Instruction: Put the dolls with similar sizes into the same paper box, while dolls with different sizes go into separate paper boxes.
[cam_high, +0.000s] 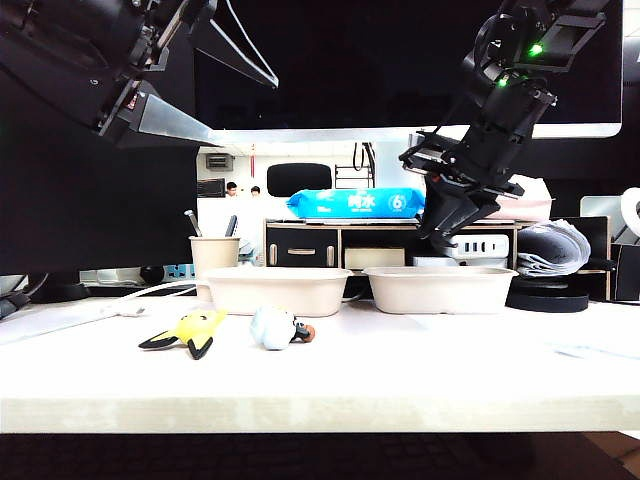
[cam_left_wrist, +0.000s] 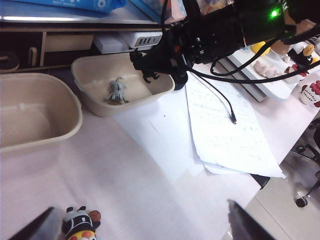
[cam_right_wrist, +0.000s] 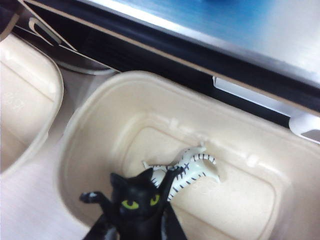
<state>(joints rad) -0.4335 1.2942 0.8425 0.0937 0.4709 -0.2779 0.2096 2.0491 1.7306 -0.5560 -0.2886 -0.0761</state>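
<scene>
Two dolls lie on the table in front of the paper boxes: a yellow-and-black pointed one (cam_high: 190, 330) and a rounded pale blue-white one (cam_high: 278, 327) with a brown-orange end. My right gripper (cam_right_wrist: 137, 226) is shut on a small black cat doll (cam_right_wrist: 135, 200) and hangs over the right paper box (cam_high: 440, 290). A white striped doll (cam_right_wrist: 189, 166) lies inside that box. The left paper box (cam_high: 278, 291) shows nothing inside. My left gripper (cam_left_wrist: 140, 207) is open, high over the table, with a doll in a black cap (cam_left_wrist: 80, 224) below, near one finger.
A beige pen cup (cam_high: 213, 256) stands behind the left box. Loose paper sheets (cam_left_wrist: 225, 135) lie right of the boxes. A low shelf (cam_high: 340, 243) carrying a blue wipes pack (cam_high: 355, 203) runs behind them, with a monitor above.
</scene>
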